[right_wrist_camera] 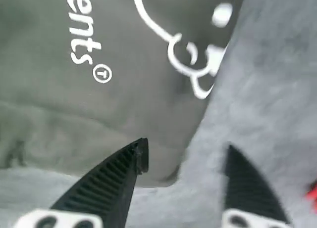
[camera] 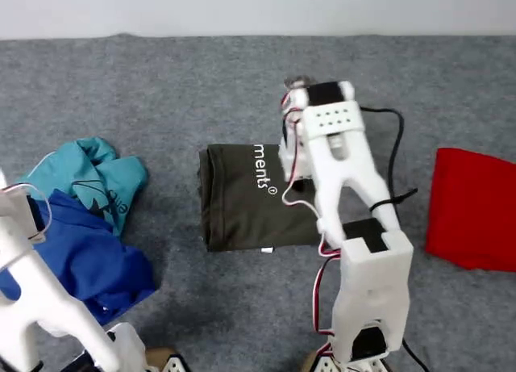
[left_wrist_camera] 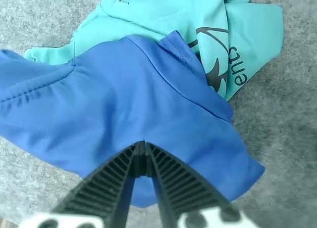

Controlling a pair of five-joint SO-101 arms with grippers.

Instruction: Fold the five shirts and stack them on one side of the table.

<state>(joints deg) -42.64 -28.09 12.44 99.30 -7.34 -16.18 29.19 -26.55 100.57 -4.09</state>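
A folded dark olive shirt (camera: 238, 198) with white print lies at the table's middle. My right arm (camera: 343, 166) stands over its right edge. In the right wrist view my right gripper (right_wrist_camera: 185, 156) is open, one finger over the dark shirt's (right_wrist_camera: 99, 79) corner and the other over bare grey table. A blue shirt (camera: 89, 263) lies crumpled at the left, partly on top of a teal shirt (camera: 93, 174). My left gripper (left_wrist_camera: 144, 150) is shut, its tips right over the blue shirt (left_wrist_camera: 124, 99); the teal shirt (left_wrist_camera: 198, 20) lies beyond. A folded red shirt (camera: 474, 206) sits at the right edge.
The table is covered in grey felt (camera: 161, 81). Open felt runs along the back and between the blue pile and the dark shirt. My left arm (camera: 36, 295) rises at the near left corner. A black cable (camera: 395, 146) hangs off the right arm.
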